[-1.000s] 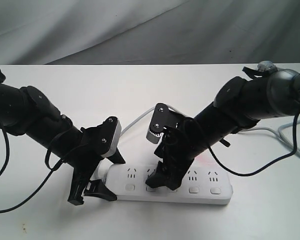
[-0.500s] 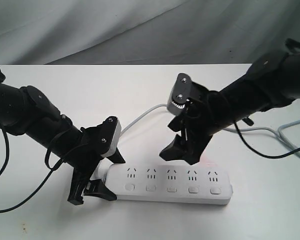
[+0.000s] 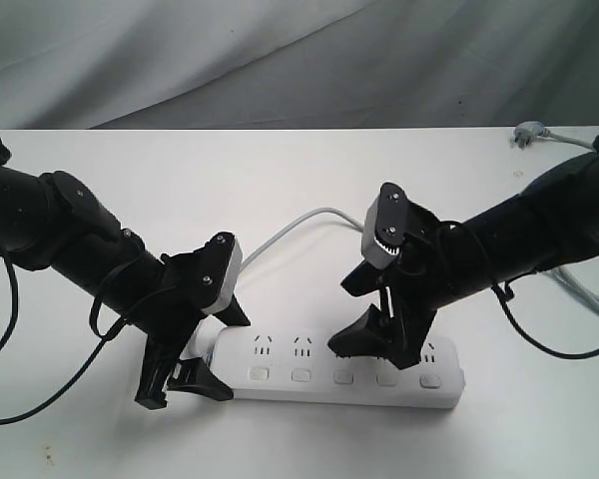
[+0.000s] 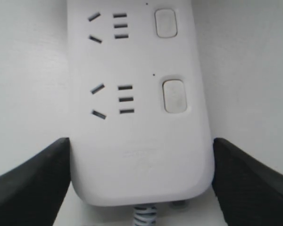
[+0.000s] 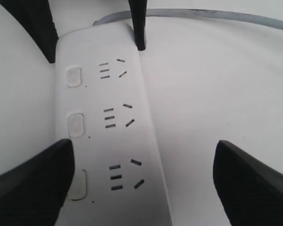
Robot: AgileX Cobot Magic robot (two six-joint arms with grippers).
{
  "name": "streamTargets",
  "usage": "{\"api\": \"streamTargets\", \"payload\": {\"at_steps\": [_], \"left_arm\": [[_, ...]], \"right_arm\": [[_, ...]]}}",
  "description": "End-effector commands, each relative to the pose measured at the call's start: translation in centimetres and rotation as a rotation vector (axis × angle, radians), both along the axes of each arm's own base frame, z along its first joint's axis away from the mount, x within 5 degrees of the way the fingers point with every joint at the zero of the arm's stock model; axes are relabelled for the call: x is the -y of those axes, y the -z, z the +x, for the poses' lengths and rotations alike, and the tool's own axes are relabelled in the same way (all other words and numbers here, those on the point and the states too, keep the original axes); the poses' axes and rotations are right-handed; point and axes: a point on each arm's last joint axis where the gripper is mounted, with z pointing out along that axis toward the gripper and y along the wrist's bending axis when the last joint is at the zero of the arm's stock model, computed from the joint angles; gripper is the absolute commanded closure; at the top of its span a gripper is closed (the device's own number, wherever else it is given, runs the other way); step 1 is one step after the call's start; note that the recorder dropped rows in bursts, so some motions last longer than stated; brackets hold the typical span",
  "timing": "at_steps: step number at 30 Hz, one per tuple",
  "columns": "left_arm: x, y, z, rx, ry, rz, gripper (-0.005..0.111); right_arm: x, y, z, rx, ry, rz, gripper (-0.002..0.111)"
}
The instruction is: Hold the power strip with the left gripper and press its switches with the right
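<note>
The white power strip [image 3: 344, 371] lies flat near the table's front edge, its cord [image 3: 290, 228] running off behind it. My left gripper [image 3: 185, 375] is shut on the strip's cord end, with the fingers [image 4: 33, 183] pressed against both long sides of the power strip [image 4: 141, 155]. My right gripper [image 3: 379, 347] hangs open over the third and fourth socket groups. In the right wrist view, one of its fingers [image 5: 30, 181] overlaps the third of the switches [image 5: 80, 184]; I cannot tell if it touches. The row of switches [image 3: 300, 375] shows along the front.
A grey cable [image 3: 579, 289] trails along the right side of the white table [image 3: 280, 170], with a plug [image 3: 527, 133] at the far right. A grey cloth backdrop [image 3: 280, 60] hangs behind the table.
The right gripper lifted off the second and third buttons, rose, then came down further right over the third and fourth socket groups. The left gripper and the strip stayed put.
</note>
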Motion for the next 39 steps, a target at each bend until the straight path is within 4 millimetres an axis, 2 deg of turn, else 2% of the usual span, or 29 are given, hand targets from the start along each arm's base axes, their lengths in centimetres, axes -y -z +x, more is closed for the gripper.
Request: {"api": "streamTargets", "payload": {"at_steps": [1,10,28,39], "left_arm": [[0.07,-0.04,0.18,0.023,0.009,0.012,0.107],[0.07,-0.04,0.18,0.023,0.009,0.012,0.107],[0.07,-0.04,0.18,0.023,0.009,0.012,0.107],[0.07,-0.04,0.18,0.023,0.009,0.012,0.107]], "right_arm": [[0.08,1.45,0.07,-0.017,0.002,0.005,0.034],[0.14,2.38,0.17,0.001,-0.024,-0.013,0.034],[-0.12,2.14,-0.23,-0.027,-0.056,0.025,0.034],[0.12,2.38,-0.06,-0.008,-0.050,-0.012,0.034]]}}
